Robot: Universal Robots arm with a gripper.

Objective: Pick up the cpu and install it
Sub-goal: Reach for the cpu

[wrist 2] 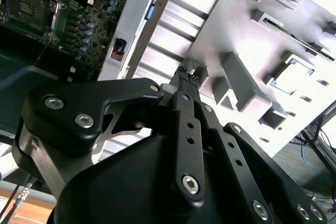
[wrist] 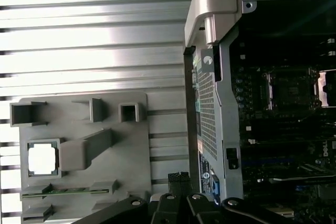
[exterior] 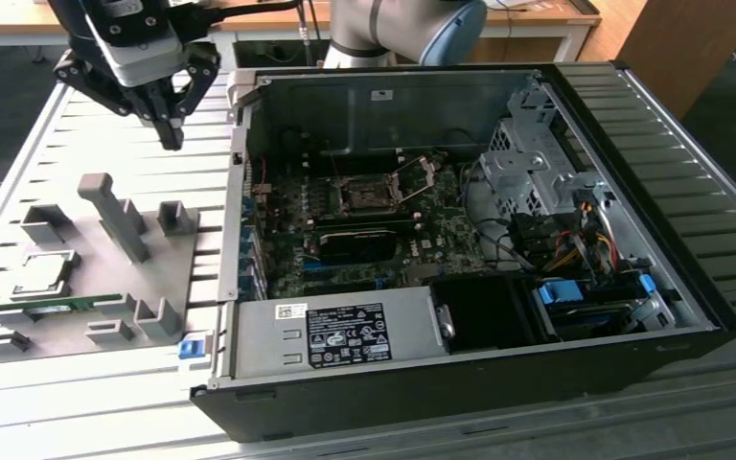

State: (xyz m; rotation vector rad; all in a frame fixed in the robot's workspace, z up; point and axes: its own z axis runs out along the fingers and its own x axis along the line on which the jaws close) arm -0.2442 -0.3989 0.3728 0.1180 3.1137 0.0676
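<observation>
End effector closed, hovering well apart from cpu on fixture.

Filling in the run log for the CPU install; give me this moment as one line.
gripper: shut, empty, apart from cpu | cpu: resting in grey fixture, not picked | motherboard socket: open

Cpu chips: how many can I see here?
1. The cpu sits in the grey fixture, to the exterior view's left of the case; more might be hidden inside it.
</observation>
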